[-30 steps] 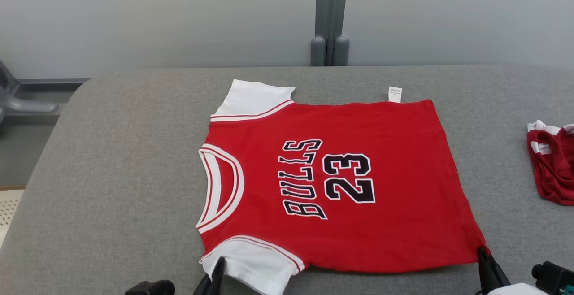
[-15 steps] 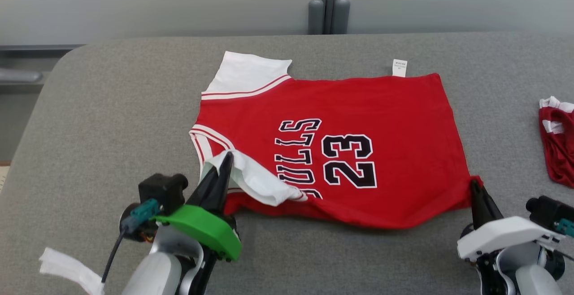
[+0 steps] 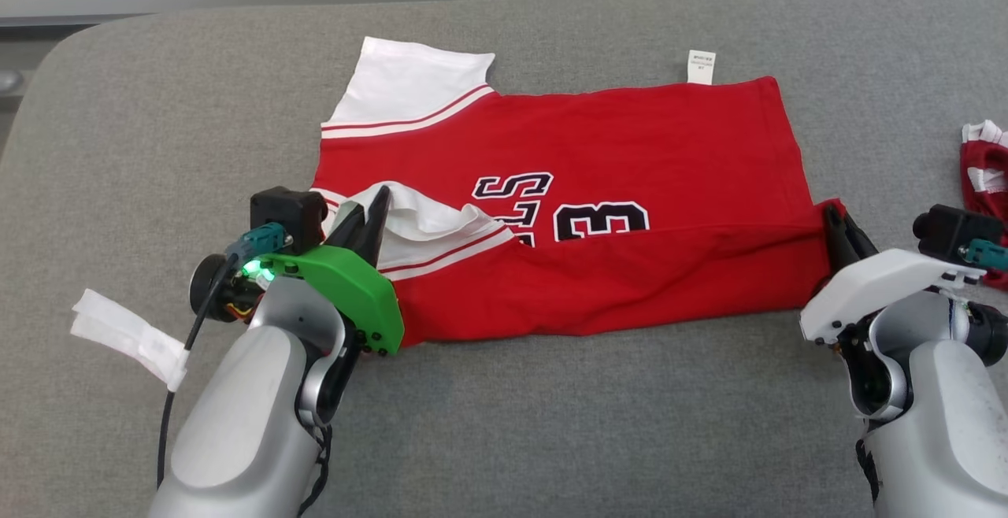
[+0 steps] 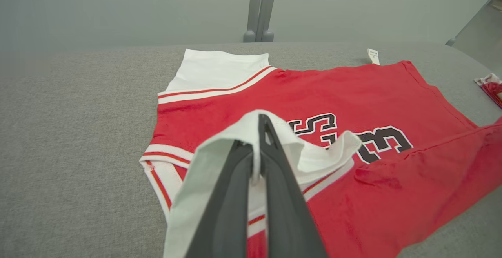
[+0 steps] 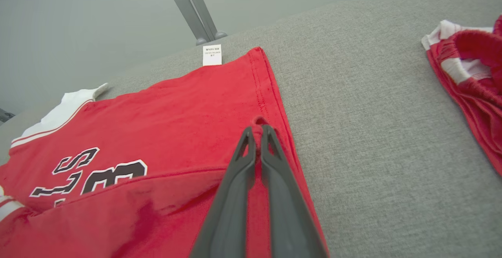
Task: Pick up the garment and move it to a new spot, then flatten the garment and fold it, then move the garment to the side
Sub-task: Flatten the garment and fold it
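The red shirt (image 3: 630, 148) lies on the grey table (image 3: 551, 423), roughly midway between its left and right edges. The neck opening faces the left edge and the hem faces the right edge. The half of the shirt toward the near edge is held off the table and doubled over the half toward the far edge, covering part of the black lettering (image 3: 512, 186). The left tool (image 3: 376, 203) is clamped on the white near sleeve (image 3: 425, 223). Its fingers are pressed together, the cloth is pinched between them, and the sleeve sits above the chest of the shirt. The right tool (image 3: 835, 220) is clamped on the near hem corner, fingers together with a pinch of red cloth at the tips. The far sleeve (image 3: 409, 81) lies flat toward the far edge. A white label (image 3: 700, 66) projects from the far side seam onto the table. A second red garment (image 3: 984, 172) lies bunched at the right edge, apart from the shirt.
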Motion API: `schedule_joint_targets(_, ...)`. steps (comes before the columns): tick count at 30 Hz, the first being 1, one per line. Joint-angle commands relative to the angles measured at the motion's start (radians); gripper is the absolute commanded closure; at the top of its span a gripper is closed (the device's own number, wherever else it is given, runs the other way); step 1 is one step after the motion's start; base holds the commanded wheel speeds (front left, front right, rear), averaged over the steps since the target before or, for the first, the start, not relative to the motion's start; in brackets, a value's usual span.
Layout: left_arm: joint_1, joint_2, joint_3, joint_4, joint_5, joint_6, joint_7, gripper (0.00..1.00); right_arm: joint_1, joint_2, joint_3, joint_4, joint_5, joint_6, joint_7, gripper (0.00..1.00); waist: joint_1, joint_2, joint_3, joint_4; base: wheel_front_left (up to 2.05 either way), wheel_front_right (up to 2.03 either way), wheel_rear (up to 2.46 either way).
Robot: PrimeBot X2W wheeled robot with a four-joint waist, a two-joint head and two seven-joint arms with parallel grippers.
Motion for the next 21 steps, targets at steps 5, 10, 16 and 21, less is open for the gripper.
schedule_joint_targets(5, -0.054, -0.01, -0.002, 0.056, 0.002, -0.006, -0.027, 1.0, -0.044, -0.003, -0.006, 0.009, -0.047, 0.0, 0.055, 1.0, 0.0, 0.0, 0.022, -0.005, 0.0, 0.0, 0.0)
schedule_joint_targets(10, -0.084, -0.018, -0.005, 0.11, 0.007, -0.003, -0.061, 1.0, -0.052, -0.003, -0.01, 0.015, -0.063, 0.0, 0.074, 1.0, 0.0, 0.0, 0.029, -0.008, 0.0, 0.0, 0.0)
schedule_joint_targets(16, -0.107, -0.023, -0.012, 0.163, 0.017, 0.013, -0.079, 0.0, -0.065, -0.003, -0.012, 0.012, -0.087, 0.0, 0.081, 0.0, 0.0, 0.0, 0.029, -0.016, 0.0, 0.0, 0.0)
schedule_joint_targets(21, -0.085, -0.017, -0.015, 0.153, 0.011, 0.017, -0.083, 0.0, -0.049, -0.003, -0.007, -0.017, -0.11, 0.0, 0.095, 0.0, 0.0, 0.0, 0.017, -0.015, 0.0, 0.0, 0.0)
